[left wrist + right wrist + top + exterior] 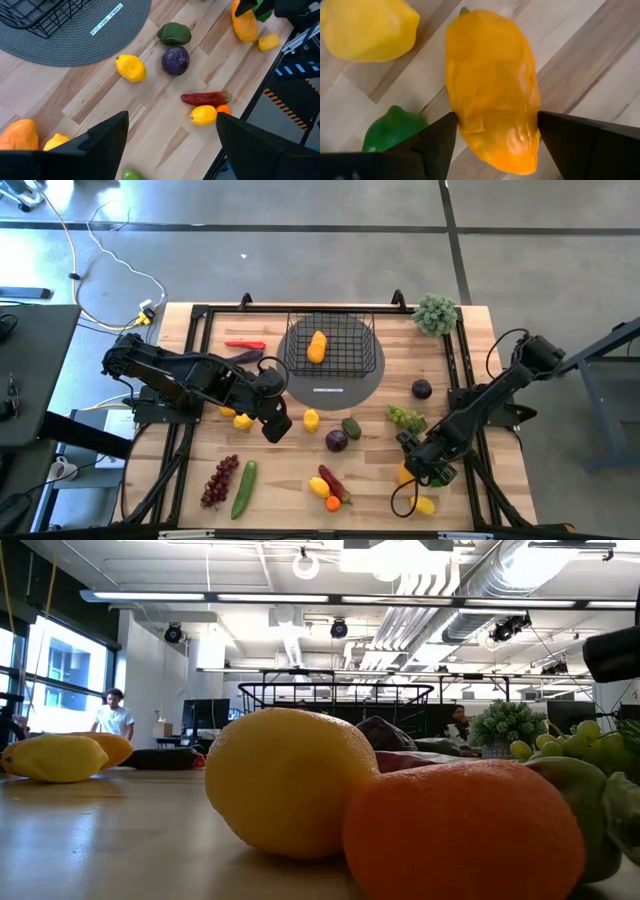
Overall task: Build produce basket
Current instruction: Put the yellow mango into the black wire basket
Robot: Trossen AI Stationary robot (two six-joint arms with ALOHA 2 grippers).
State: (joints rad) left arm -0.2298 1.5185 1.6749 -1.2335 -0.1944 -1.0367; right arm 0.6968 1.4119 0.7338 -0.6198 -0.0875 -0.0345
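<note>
Two fingers of my right gripper [495, 145] stand on either side of the orange mango [492, 87], spread wide enough to take it across its narrow waist. In the right wrist view the fruit fills the gap and seems to touch both fingers, yet I cannot tell whether it is pinched or only bracketed. It lies on the wood near the table's front right corner, with a yellow lemon [367, 30] and a green lime [392, 130] just beside it.

From above, my right gripper [428, 465] sits low over that cluster, well apart from the basket [330, 340], which stands on the round grey mat [340, 385] at the back of the table and holds one orange fruit so far.

My left gripper [275, 423] hangs open and empty in front of the mat. Past its fingers I see another lemon [131, 68], a purple plum [175, 60], a dark green piece [174, 34] and a red chili [206, 97], all loose on the table.

My worry is the mango's shape: it is smooth and tapers, so a squeeze off its middle could squirt it out sideways or let it tip and swing on the lift. Crowding is the other risk, as a finger set down carelessly may knock the lime or lemon toward the table edge. The long carry to the basket gives a weak hold time to fail.
</note>
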